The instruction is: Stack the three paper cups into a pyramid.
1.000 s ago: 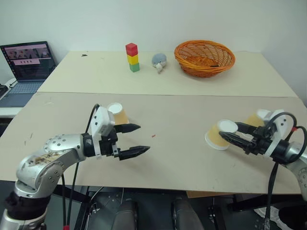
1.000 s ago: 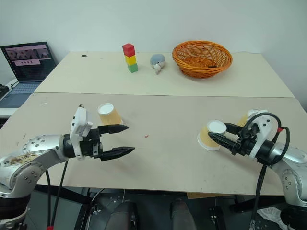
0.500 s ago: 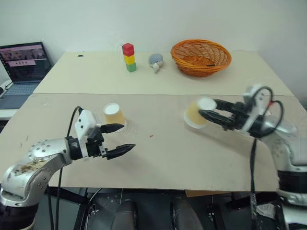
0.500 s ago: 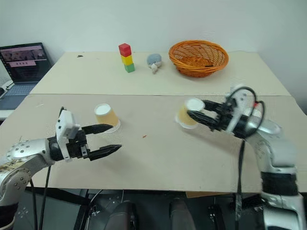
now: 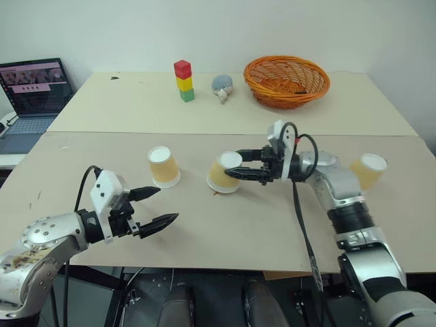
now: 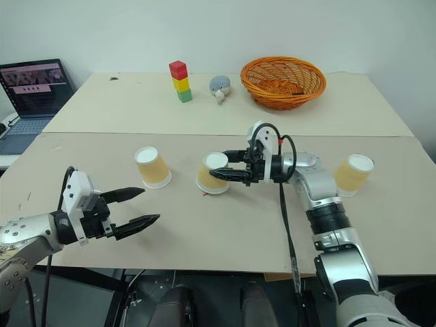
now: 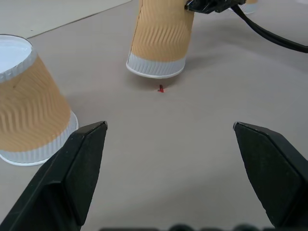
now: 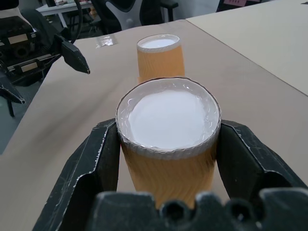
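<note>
one cup gripped upside down beside a second, third left far right

all 3 paper cups are seen inverted, white base up and wide rim down, with the long axis close to upright. the gripped cup (image 5: pixel 223 173) is tilted slightly, and its rim is seen just above the surface (image 5: pixel 225 231) in the left wrist view, over a small red speck (image 7: pixel 161 88). the second cup (image 5: pixel 163 166) stands on its rim near it, to the left. the third cup (image 5: pixel 368 169) leans a little at the far right, well apart from both.

whether the third cup's rim sits flat cannot be made out. the gripped cup's far side is hidden by the fingers.

the right gripper (image 5: pixel 235 172) is clamped on the gripped cup, 1 finger pressed to each side. the left gripper (image 5: pixel 151 208) is held with its fingers spread wide and nothing between them, near the second cup but not touching it.
</note>
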You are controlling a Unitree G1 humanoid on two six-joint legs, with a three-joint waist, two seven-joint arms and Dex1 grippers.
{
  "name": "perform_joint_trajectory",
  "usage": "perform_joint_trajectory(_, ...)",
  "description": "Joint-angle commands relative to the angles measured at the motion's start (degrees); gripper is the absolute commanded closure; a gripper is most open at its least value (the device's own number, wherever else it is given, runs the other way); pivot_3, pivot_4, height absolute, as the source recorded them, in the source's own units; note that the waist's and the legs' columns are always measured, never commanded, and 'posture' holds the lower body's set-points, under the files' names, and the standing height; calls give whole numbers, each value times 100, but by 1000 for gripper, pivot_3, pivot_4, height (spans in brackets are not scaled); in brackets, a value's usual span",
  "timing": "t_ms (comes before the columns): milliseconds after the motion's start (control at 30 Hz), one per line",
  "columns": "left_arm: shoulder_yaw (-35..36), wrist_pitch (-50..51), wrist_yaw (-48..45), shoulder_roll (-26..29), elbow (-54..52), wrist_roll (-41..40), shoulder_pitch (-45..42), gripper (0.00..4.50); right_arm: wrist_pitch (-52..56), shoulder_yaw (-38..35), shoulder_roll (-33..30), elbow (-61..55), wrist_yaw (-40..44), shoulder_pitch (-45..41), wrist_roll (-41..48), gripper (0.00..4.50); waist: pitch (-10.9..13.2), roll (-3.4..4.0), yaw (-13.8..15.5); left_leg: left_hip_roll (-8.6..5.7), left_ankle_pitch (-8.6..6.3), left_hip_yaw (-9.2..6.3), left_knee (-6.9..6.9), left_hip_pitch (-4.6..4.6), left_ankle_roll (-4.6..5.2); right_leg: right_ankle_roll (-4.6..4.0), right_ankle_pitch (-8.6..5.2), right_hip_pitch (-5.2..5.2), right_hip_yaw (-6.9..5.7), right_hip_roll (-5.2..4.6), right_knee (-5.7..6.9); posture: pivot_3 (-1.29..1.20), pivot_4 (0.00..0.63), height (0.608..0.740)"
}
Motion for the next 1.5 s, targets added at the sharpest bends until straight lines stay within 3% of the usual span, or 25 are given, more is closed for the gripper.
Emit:
perform_joint_trajectory(33, 30, -103, 88, -34, -230, -65, -18, 0, -290, 17, 93, 179, 217, -247, -155, 1835, 0, 0, -2, 0, 0, -1, 0, 2, 0, -1, 0, 1, 0, 0, 0, 0, 150, 638)
perform_joint_trajectory(267, -159, -127, 103, -87, -128, -41, -191, 0, -345, 123, 224, 341, 334, -267, -374, 1835, 0, 1, -16, 0, 0, -3, 0, 2, 0, -2, 1, -1, -1, 1, 4, 0, 150, 638)
perform_joint_trajectory(333, -284, -126, 86, -109, -87, -28, -309, 0, -430, 146, 249, 368, 203, -182, -519, 882, 0, 1, -17, 0, 0, -4, -1, 2, 0, -2, 1, -1, -2, 1, 6, 0, 150, 638)
perform_joint_trajectory(400, -405, -143, 59, -130, -33, -8, -421, 0, -231, 77, 210, 276, 186, -123, -475, 420, 0, 1, -16, 0, 0, -4, -1, 4, -1, -2, 1, 0, -2, 1, 7, 0, 150, 638)
perform_joint_trajectory(700, -910, -249, -219, -189, 423, 108, -990, 0, 801, -642, -698, -874, 610, 434, 351, 420, 2, 3, 13, -6, 0, -10, -1, -2, -1, -2, 2, 4, -6, -7, 1, 0, 150, 638)
perform_joint_trajectory(933, -1359, -305, -612, -163, 674, 129, -1464, 0, 1455, -2023, -1585, -2100, -55, 1404, 1034, 420, 3, 2, 41, -7, 0, -16, -1, -5, 0, -2, 1, 5, -9, -6, -2, 0, 150, 638)
perform_joint_trajectory(1233, -1860, -516, -1275, -111, 894, 358, -1899, 0, 2011, -4411, -2154, -4286, -1929, 3121, 1337, 420, 4, 2, 24, -4, 1, -19, -4, -4, -2, -1, 1, 9, -1, 6, -8, 0, 150, 638)
perform_joint_trajectory(1367, -2064, -590, -1444, -210, 977, 398, -2094, 0, 2151, -5234, -2349, -4379, -2209, 3827, 1242, 420, 4, 0, 50, -5, 2, -18, -4, -1, -3, 0, 1, 14, -2, 10, -11, 0, 150, 638)
perform_joint_trajectory(1500, -2248, -727, -1540, -329, 1141, 565, -2260, 0, 1983, -5473, -2471, -4259, -2302, 4276, 1073, 420, 5, -1, 73, -8, 2, -10, -4, -1, -3, 0, 0, 14, 1, 9, -13, 0, 150, 638)
